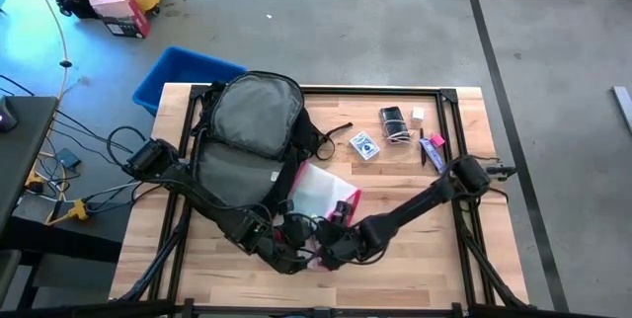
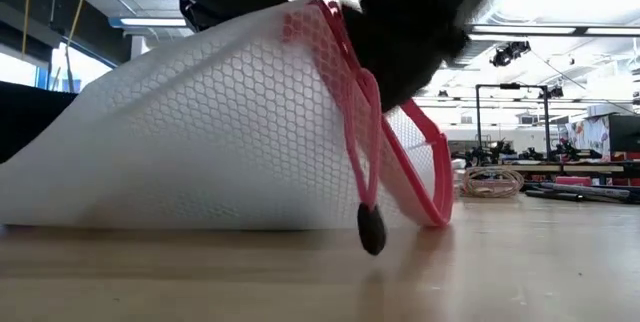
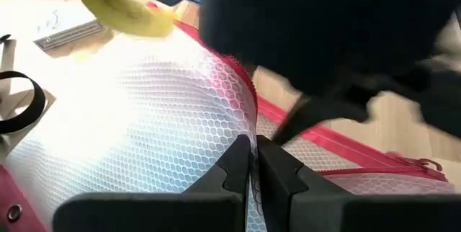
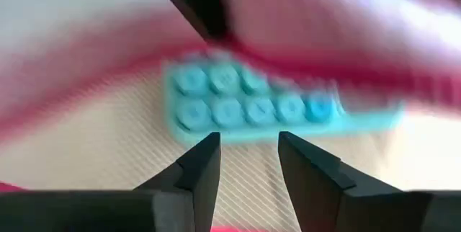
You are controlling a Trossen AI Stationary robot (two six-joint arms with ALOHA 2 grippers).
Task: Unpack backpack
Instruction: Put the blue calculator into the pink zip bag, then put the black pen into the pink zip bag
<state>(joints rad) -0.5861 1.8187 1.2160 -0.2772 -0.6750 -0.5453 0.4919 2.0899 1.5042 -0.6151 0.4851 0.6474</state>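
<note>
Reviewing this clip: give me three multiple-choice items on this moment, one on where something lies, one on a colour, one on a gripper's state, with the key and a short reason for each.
1. Where does the card deck lie relative to the backpack, in the high view?
A. On top of it
B. On the table to its right
C. On the floor

2. What colour is the mesh pouch's edging?
A. Pink
B. Green
C. Black

3. How do the left gripper's jaws stand?
A. Wide open, empty
B. Shut on the pouch's mesh
C. Shut on a backpack strap

Key: 1 B, the deck sits on bare wood right of the backpack. 2 A, the low view shows pink trim and zip cord. 3 B, the left wrist view shows the jaws pinched together with white mesh between them.
</note>
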